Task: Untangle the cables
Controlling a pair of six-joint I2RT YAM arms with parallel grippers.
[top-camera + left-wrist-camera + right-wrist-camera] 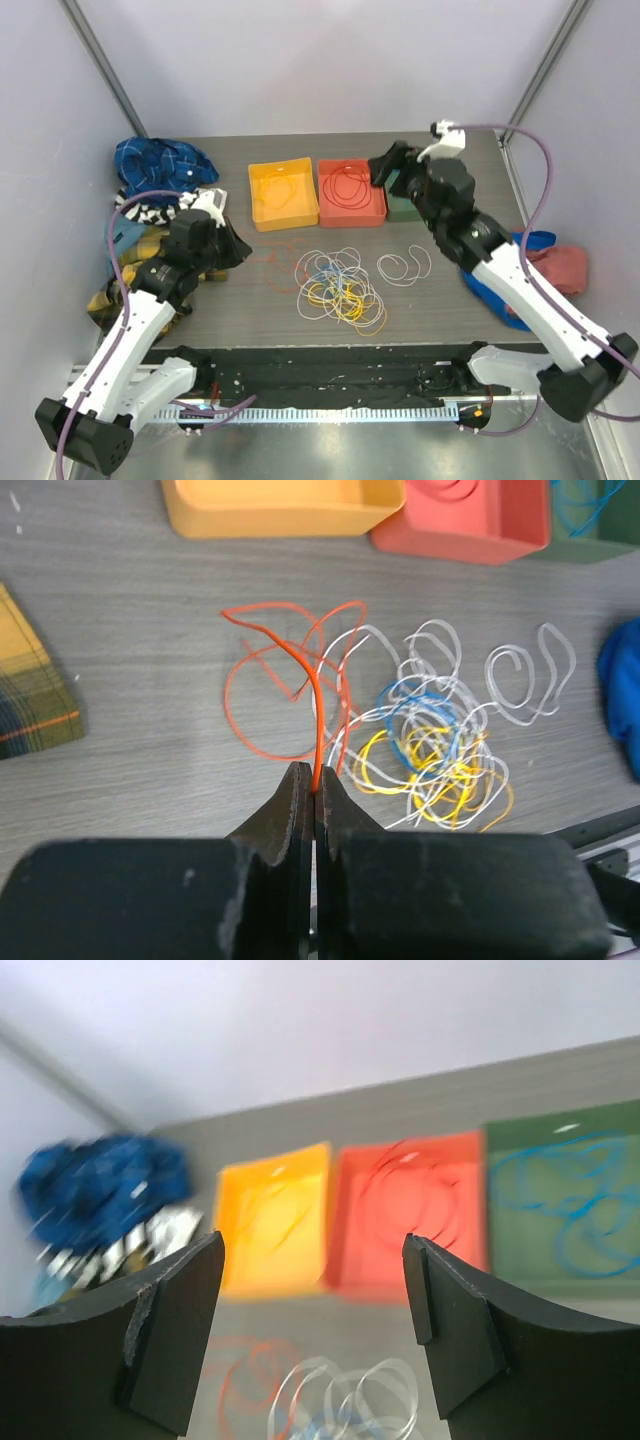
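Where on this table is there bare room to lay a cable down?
Bare table runs along the far edge, behind the yellow tray and red tray. Another patch lies near the front edge, between the cable tangle and the right arm. The middle is crowded: tangle, white loop, orange cable.

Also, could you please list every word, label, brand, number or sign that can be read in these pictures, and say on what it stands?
None: no view shows any readable text.
The yellow tray, the red tray and the green tray are plain, and the cables show no tags.
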